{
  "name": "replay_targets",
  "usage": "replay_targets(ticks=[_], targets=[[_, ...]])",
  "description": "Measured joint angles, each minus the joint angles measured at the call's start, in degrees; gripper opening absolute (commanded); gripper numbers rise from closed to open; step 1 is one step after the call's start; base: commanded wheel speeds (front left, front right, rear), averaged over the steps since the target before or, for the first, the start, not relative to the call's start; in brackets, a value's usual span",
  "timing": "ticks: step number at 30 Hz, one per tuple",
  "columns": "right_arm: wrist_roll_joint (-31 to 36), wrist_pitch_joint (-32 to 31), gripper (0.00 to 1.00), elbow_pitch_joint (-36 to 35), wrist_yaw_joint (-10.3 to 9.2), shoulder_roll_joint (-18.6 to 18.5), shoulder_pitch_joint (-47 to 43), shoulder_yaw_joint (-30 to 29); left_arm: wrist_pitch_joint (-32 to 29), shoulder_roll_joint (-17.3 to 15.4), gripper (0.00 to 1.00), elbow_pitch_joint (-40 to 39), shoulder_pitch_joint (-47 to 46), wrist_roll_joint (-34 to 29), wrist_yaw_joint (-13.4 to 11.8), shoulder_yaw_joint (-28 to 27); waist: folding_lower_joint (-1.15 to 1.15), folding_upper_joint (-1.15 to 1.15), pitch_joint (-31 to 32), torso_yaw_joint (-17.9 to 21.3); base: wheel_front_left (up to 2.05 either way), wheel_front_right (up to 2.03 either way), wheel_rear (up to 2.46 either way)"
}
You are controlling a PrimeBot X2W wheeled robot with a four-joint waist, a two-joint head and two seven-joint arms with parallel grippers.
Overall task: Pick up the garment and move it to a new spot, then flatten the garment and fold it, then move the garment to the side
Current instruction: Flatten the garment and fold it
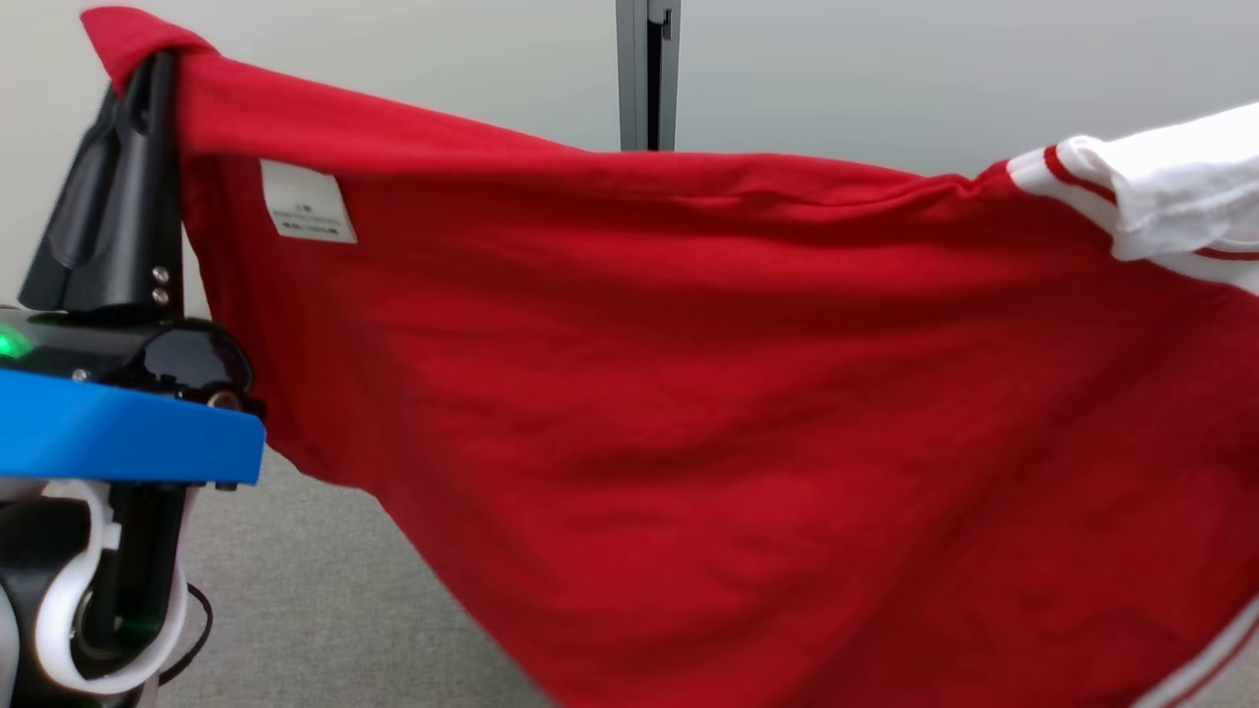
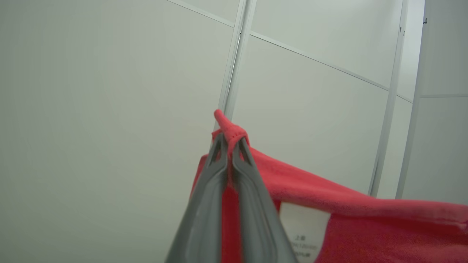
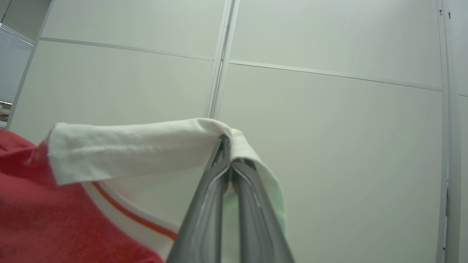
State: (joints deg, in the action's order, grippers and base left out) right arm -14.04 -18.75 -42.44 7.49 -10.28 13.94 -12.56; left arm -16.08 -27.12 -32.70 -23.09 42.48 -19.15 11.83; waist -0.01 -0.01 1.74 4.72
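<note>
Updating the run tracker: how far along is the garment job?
Done: garment picked up, hanging spread in the air. In hand: left gripper shut on a red corner, right gripper shut on the white end. Left: set it down, flatten, fold, move aside.

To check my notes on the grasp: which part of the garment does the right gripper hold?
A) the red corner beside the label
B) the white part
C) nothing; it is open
B: the right gripper is shut on the white part of the garment.
</note>
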Motion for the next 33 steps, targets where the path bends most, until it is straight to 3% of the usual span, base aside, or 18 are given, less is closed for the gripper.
replay_targets(ticks=[4, 8, 12, 15, 19, 23, 33], targets=[[-1.04, -2.01, 0.0, 1.68, 0.0, -0.3, -0.03, 0.38, -2.46, -0.87, 0.0, 0.09, -1.32, -0.4, -0.76, 0.44, -0.01, 0.01, -2.35, 0.52, 0.0, 0.0, 0.0], [-2.71, -2.02, 0.0, 8.06, 0.0, -0.63, 2.21, 3.18, -4.12, -0.43, 0.0, 3.86, -4.55, 0.03, -0.46, 1.91, 0.02, 0.02, -7.25, 1.64, 0.0, 0.0, 0.0], [-2.77, -0.31, 0.0, 17.5, 0.0, -2.31, 12.35, 6.32, -5.92, 0.0, 0.0, 11.82, -14.11, -0.37, 1.74, 3.78, 0.03, 0.03, -13.23, 2.55, 0.0, 0.0, 0.0], [-0.82, 2.46, 0.0, 26.31, 0.0, -3.16, 24.93, 8.86, -5.45, 0.57, 0.0, 20.15, -24.77, -2.58, 3.41, 4.49, 0.03, 0.04, -17.53, 2.91, 0.0, 0.0, 0.0], [2.57, 6.72, 0.0, 38.42, 0.0, -1.04, 42.94, 10.78, -0.23, 2.75, 0.0, 31.77, -40.24, -6.73, 4.92, 4.41, 0.05, 0.04, -22.6, 3.1, 0.0, 0.0, 0.0], [6.15, 11.31, 0.0, 49.47, 0.0, 2.24, 54.43, 11.51, 5.97, 3.59, 0.0, 43.78, -50.49, -11.49, 6.39, 5.55, 0.01, 0.03, -26.91, 3.26, 0.0, 0.0, 0.0], [8.13, 22.54, 0.0, 69.42, 0.0, 6.64, 54.39, 16.5, 19.06, 6.57, 0.0, 64.12, -49.54, -12.02, 10.33, 6.77, 0.03, 0.05, -37.22, 3.52, 0.0, 0.0, 0.0]])
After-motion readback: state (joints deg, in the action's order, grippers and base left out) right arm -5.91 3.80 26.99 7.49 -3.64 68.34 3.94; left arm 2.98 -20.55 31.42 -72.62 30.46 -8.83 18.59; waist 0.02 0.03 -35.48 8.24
